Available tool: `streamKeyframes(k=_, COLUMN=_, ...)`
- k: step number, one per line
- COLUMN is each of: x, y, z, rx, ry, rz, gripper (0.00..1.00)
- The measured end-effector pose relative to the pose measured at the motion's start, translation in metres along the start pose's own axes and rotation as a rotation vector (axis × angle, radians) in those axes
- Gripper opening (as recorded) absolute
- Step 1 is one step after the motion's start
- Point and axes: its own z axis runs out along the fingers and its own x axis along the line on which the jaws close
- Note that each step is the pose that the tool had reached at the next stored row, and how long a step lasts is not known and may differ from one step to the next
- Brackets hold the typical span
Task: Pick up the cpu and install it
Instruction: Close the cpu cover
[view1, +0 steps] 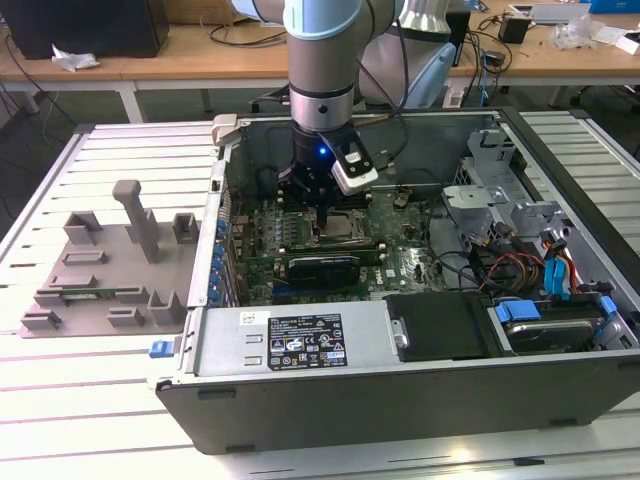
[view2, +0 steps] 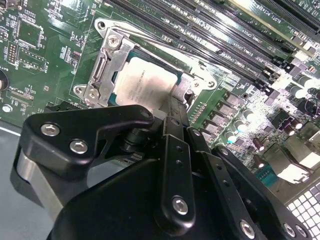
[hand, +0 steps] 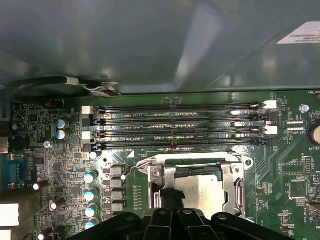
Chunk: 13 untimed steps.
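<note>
The cpu (view2: 145, 85), a flat square chip with a shiny silver-grey top, lies flat inside the metal-framed socket (view2: 107, 65) on the green motherboard. In the first wrist view the cpu (hand: 207, 190) sits within the socket frame (hand: 235, 180), just below the memory slots. My gripper (view1: 325, 215) hangs straight down into the open computer case, right over the cpu (view1: 345, 226). In the second wrist view the gripper (view2: 172, 107) has its tip at the cpu's near edge. Its black linkage covers that edge in the first wrist view, where the gripper (hand: 172, 197) reaches down to the chip.
Memory slots (hand: 175, 125) run alongside the socket. A grey plastic fixture tray (view1: 110, 270) lies on the slatted table at the exterior view's left. Inside the case are a power supply (view1: 290, 340), a drive cage (view1: 500, 200) and cables (view1: 560, 270). The case walls (view1: 400, 400) enclose the board.
</note>
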Motion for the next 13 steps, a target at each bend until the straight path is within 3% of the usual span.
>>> streamKeyframes(k=13, x=0.0048, y=-0.0002, z=0.0039, rx=-0.0001, ry=0.0, rz=0.0, gripper=0.11)
